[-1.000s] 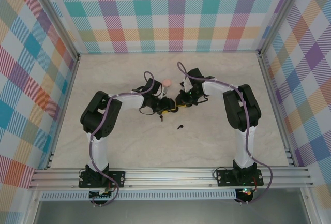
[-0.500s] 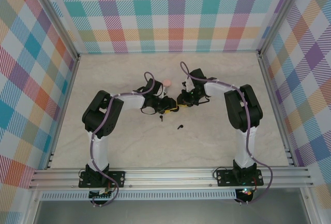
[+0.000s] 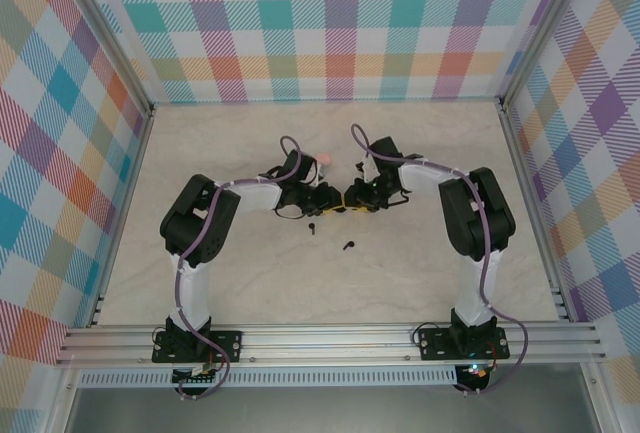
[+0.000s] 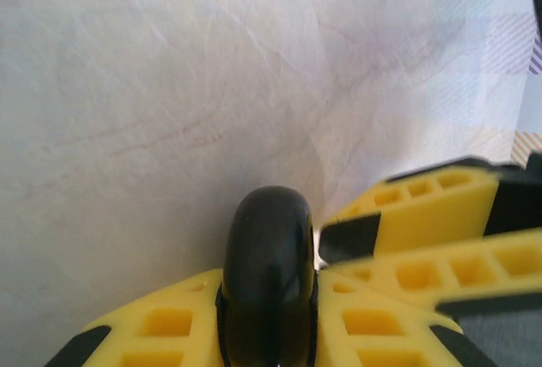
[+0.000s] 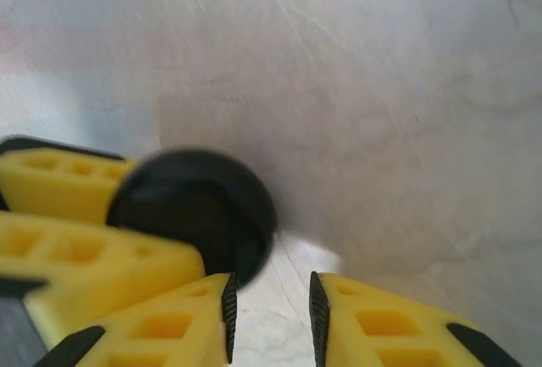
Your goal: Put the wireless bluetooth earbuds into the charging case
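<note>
A round glossy black charging case (image 4: 269, 265) stands on edge between the yellow fingers of my left gripper (image 4: 269, 299), which is shut on it. In the right wrist view the same case (image 5: 199, 210) sits just left of my right gripper (image 5: 271, 312), whose jaws stand apart with bare table between them. Both grippers meet at mid-table, the left gripper (image 3: 325, 201) facing the right gripper (image 3: 350, 200). Two tiny black earbuds lie loose in front of them, one earbud (image 3: 313, 225) close by and the other earbud (image 3: 349, 246) nearer the bases.
A small pale pink round thing (image 3: 323, 159) lies just behind the left wrist. The marble-patterned table (image 3: 430, 273) is walled by checked panels on three sides, with a metal rail (image 3: 330, 338) along the near edge.
My right gripper's jaws have parted and come off the black case. My left gripper's jaws have closed tighter on the case. Both arms shifted slightly.
</note>
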Robot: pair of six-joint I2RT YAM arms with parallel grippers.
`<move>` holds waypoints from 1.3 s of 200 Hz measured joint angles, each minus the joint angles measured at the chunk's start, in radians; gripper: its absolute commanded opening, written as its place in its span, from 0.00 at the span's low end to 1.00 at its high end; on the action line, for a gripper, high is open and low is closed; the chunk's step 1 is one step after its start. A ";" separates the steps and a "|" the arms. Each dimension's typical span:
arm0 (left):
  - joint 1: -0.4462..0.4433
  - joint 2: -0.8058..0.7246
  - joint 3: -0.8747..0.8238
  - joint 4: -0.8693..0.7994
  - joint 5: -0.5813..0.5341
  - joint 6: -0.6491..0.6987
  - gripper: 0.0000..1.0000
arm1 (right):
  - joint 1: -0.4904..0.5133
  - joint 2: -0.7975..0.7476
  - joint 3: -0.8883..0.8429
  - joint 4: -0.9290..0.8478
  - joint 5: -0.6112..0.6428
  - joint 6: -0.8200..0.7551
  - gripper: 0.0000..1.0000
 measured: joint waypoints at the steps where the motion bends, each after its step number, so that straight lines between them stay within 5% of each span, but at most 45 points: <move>1: 0.000 0.000 0.000 0.000 0.000 0.001 0.19 | 0.000 -0.001 -0.002 0.000 0.000 0.000 0.36; 97: 0.055 -0.096 0.002 -0.061 -0.014 0.168 0.19 | -0.143 -0.316 -0.151 0.081 -0.025 -0.022 0.48; 174: 0.070 -0.370 0.003 -0.081 0.188 0.365 0.24 | -0.161 -0.482 -0.162 0.136 -0.234 -0.132 0.55; 260: 0.070 -0.465 0.023 -0.135 0.389 0.483 0.25 | -0.161 -0.526 -0.145 0.156 -0.512 -0.203 0.59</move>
